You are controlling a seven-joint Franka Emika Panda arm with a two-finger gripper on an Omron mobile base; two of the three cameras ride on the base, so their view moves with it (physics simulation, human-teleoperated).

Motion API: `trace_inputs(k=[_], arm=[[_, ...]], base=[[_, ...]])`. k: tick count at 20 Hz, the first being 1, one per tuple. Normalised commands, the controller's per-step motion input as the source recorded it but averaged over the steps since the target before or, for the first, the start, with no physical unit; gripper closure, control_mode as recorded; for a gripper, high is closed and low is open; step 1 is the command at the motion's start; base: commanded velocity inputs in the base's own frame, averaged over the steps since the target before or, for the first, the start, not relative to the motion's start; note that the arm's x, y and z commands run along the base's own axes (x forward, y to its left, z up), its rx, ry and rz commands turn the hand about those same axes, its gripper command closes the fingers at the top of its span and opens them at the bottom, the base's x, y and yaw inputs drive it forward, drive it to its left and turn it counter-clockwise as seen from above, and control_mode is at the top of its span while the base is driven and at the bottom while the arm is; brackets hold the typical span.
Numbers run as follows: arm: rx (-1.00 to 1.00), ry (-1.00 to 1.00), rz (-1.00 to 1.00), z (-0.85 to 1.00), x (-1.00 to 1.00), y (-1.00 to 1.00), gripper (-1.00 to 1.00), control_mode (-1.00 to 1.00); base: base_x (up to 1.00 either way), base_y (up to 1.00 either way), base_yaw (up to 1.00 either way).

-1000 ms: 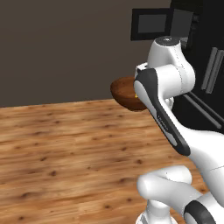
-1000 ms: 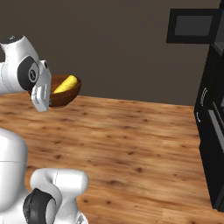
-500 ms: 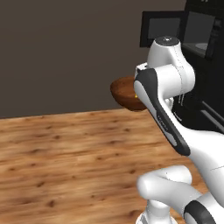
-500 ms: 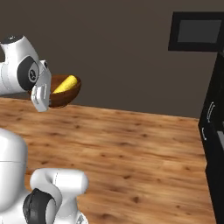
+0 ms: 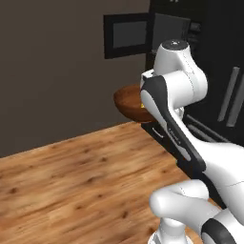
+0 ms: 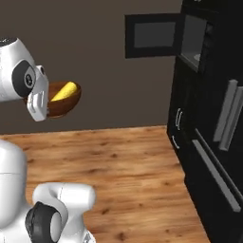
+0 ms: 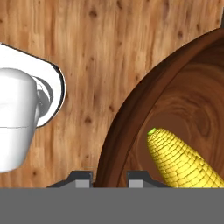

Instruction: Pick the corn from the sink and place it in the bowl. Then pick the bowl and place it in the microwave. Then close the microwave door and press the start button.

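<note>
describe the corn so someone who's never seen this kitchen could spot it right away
Start at the tall black appliance wall with the microwave, whose door hangs open. Off to its left, above the wooden floor, the white arm carries a glossy reddish-brown bowl by its rim. The corn lies inside it: a short yellow cob with a green tip, the one bright yellow thing around.

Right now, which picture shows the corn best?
The hand view: the corn lies close up inside the bowl. The right base view shows it small; the left base view shows just a yellow sliver.
</note>
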Motion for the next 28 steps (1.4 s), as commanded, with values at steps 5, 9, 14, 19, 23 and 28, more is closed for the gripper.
trace_inputs(k=[5, 9, 14, 19, 23, 28], arm=[[0.0, 0.0, 0.0, 0.0, 0.0, 0.0, 1.0, 1.0], [0.0, 0.0, 0.0, 0.0, 0.0, 0.0, 1.0, 1.0], [0.0, 0.0, 0.0, 0.0, 0.0, 0.0, 1.0, 1.0], [0.0, 0.0, 0.0, 0.0, 0.0, 0.0, 1.0, 1.0], [0.0, 0.0, 0.0, 0.0, 0.0, 0.0, 1.0, 1.0], [0.0, 0.0, 0.0, 0.0, 0.0, 0.0, 1.0, 1.0]], base=[[0.54, 0.1, -0.81], [0.68, 0.54, -0.78], [0.24, 0.9, -0.57], [0.11, 0.7, -0.48], [0.09, 0.51, -0.44], [0.08, 0.74, -0.44]])
